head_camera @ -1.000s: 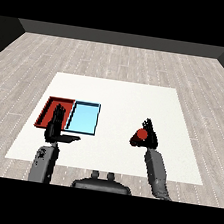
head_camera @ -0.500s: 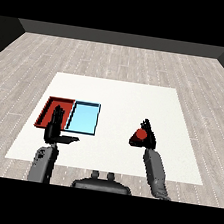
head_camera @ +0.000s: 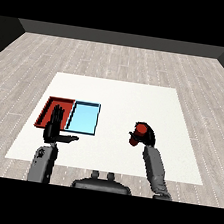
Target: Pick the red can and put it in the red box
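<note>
The red can (head_camera: pixel 141 131) stands on the white table at the right, with my right hand (head_camera: pixel 147 137) curled round it from behind and the thumb at its left side. The red tray (head_camera: pixel 49 110) lies at the left, and the light blue tray (head_camera: pixel 84 117) touches its right side. My left hand (head_camera: pixel 54 128) is held upright over the near edge of the red tray, fingers straight and thumb pointing right, holding nothing. It hides part of the red tray's near rim.
The white table (head_camera: pixel 121 97) stretches wide between the trays and the can, and behind both. Its near edge runs beneath my forearms. Grey wood floor surrounds the table.
My right hand's fingers have closed in round the red can; one second ago they stood up straight above it. The left hand has not moved.
</note>
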Robot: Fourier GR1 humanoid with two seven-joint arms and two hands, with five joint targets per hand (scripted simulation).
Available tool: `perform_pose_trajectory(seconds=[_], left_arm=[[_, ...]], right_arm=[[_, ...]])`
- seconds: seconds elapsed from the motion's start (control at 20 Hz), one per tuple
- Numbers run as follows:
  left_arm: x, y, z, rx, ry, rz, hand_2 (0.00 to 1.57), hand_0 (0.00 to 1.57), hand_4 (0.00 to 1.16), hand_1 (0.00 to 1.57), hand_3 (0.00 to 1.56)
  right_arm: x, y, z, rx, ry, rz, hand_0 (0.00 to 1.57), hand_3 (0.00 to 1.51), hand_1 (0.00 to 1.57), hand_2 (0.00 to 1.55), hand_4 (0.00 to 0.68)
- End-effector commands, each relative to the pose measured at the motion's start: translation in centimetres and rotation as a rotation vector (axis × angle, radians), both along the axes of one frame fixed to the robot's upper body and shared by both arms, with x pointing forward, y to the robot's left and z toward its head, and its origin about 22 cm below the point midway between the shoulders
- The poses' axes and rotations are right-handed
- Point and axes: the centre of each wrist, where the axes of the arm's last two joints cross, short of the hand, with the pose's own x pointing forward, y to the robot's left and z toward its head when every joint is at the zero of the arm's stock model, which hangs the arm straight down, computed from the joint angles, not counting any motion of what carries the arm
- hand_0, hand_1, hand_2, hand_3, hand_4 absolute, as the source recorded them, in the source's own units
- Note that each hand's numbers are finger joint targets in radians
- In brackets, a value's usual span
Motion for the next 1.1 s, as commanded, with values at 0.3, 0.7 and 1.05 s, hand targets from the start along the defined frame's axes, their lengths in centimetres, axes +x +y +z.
perform_pose_trajectory(seconds=[0.3,0.7,1.05], left_arm=[[0.6,-0.2,-1.4,0.024,-0.02,-0.008,0.0,0.0,0.0,0.0,0.0],[-0.2,-1.6,-1.9,0.02,0.025,-0.061,0.0,0.0,0.0,0.0,0.0],[1.5,-6.6,0.5,0.037,0.052,-0.159,0.0,0.0,0.0,0.0,0.0]], right_arm=[[-1.6,0.5,1.0,-0.105,-0.059,0.0,1.46,1.42,1.46,1.45,0.643],[-1.9,1.6,3.6,-0.082,-0.144,-0.005,1.44,1.41,1.44,1.45,0.658],[0.8,2.6,6.6,-0.064,-0.216,-0.013,1.44,1.41,1.44,1.45,0.649]])
